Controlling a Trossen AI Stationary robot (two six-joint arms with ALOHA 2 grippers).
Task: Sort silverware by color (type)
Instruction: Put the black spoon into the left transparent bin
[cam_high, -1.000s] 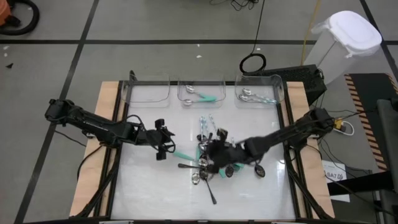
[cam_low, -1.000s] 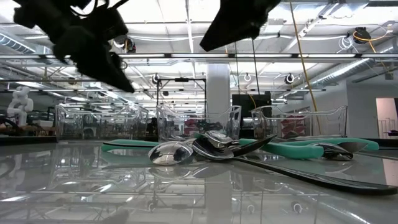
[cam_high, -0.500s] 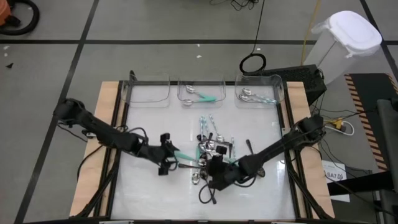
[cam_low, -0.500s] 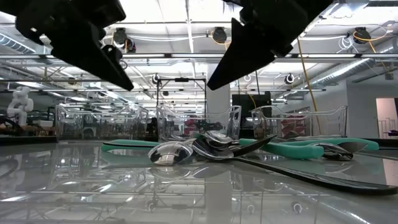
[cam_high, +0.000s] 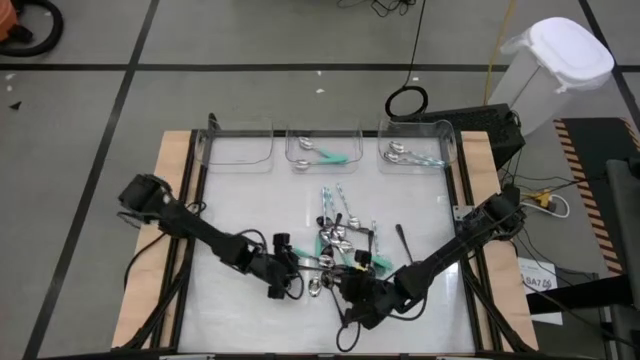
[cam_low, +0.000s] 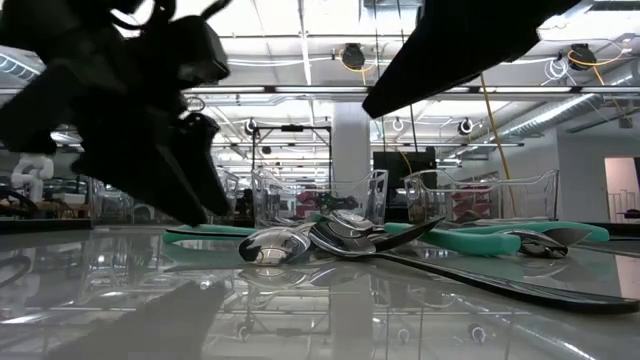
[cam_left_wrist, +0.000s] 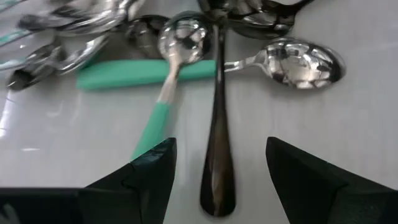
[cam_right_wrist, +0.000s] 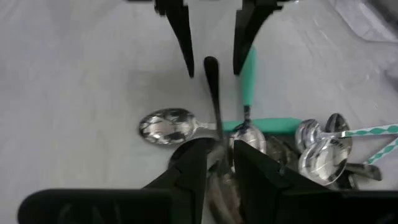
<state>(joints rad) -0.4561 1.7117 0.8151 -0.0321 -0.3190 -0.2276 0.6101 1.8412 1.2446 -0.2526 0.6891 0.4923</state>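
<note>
While the left claw (cam_left_wrist: 217, 168) gapes around a glossy dark spoon handle (cam_left_wrist: 215, 143), the right claw (cam_right_wrist: 219, 163) hovers above the pile.

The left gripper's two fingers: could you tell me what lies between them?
In the left wrist view, the left gripper stands open, with the dark spoon's handle lying on the table between its fingers.

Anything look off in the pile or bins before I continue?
No: only the left gripper is at the dark spoon. The left gripper is open astride its handle end, while the right gripper hovers above the pile. The bins look upright; nothing is spilled.
</note>
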